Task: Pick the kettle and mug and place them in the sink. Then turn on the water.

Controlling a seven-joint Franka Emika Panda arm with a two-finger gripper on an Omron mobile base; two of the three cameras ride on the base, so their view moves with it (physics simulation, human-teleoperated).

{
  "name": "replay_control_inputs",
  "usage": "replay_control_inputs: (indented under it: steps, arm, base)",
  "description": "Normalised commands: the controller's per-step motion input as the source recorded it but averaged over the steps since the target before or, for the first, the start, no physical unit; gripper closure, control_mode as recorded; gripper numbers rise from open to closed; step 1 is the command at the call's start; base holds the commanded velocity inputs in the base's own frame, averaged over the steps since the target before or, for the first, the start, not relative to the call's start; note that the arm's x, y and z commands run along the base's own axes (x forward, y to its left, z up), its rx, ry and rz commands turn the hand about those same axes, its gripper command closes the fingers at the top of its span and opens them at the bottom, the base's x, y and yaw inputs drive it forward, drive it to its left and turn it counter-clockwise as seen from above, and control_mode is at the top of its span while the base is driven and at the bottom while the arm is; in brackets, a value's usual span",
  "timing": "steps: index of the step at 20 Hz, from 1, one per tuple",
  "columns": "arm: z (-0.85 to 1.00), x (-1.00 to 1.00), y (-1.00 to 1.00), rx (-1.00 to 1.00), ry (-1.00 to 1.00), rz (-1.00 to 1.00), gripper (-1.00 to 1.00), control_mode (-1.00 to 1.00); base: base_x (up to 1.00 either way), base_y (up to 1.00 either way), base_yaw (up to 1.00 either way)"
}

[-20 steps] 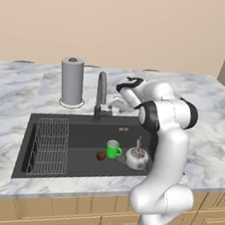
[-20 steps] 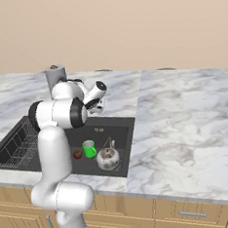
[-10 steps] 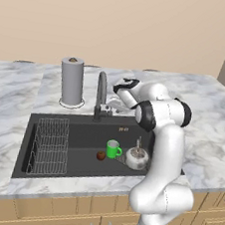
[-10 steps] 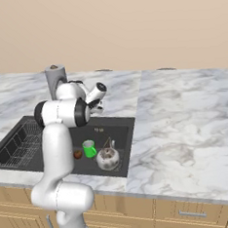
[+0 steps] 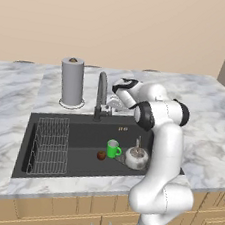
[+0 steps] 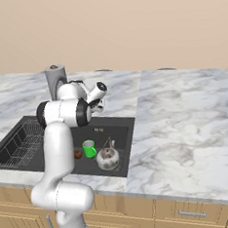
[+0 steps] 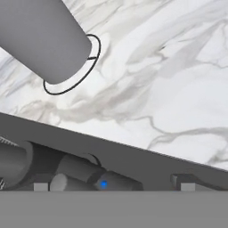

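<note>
kettle [image 5: 137, 158] upright in sink [image 5: 82, 130], handle up

A white marble counter [image 5: 17, 92] ran across the scene, with wooden cabinet fronts [image 6: 193, 211] below it. The dark sink [image 5: 82, 125] was set into it, and in the basin lay a wire rack [image 5: 50, 144] at the left, then a small brown object [image 5: 101, 155], the green mug [image 5: 112, 148] and the kettle [image 5: 137, 158] close together at the right. A grey paper-towel roll [image 5: 71, 81] stood upright on the counter behind the sink, left of the faucet [image 5: 101, 95].
</note>
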Motion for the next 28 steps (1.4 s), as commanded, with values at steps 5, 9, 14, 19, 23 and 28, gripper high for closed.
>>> replay_control_inputs:
  steps: [5, 9, 14, 19, 23, 28]
  arm:
    - [-0.17, 0.14, 0.05, 0.00, 0.00, 0.00, -1.00, -1.00]
    - [-0.23, 0.08, 0.05, 0.00, 0.00, 0.00, 1.00, -1.00]
    - [-0.46, 0.01, 0.07, 0.00, 0.02, 0.00, 1.00, -1.00]
    - [-0.46, 0.00, 0.02, 0.00, 0.00, 0.00, 1.00, -1.00]
    - [-0.37, 0.00, 0.01, 0.00, 0.01, 0.00, 1.00, -1.00]
    - [-0.26, 0.03, -0.13, -0.02, 0.01, -0.01, 1.00, -1.00]
  base:
    - [0.00, 0.00, 0.00]
    - [0.00, 0.00, 0.00]
    - [0.00, 0.00, 0.00]
    - [0.00, 0.00, 0.00]
    - [0.00, 0.00, 0.00]
    - [0.00, 0.00, 0.00]
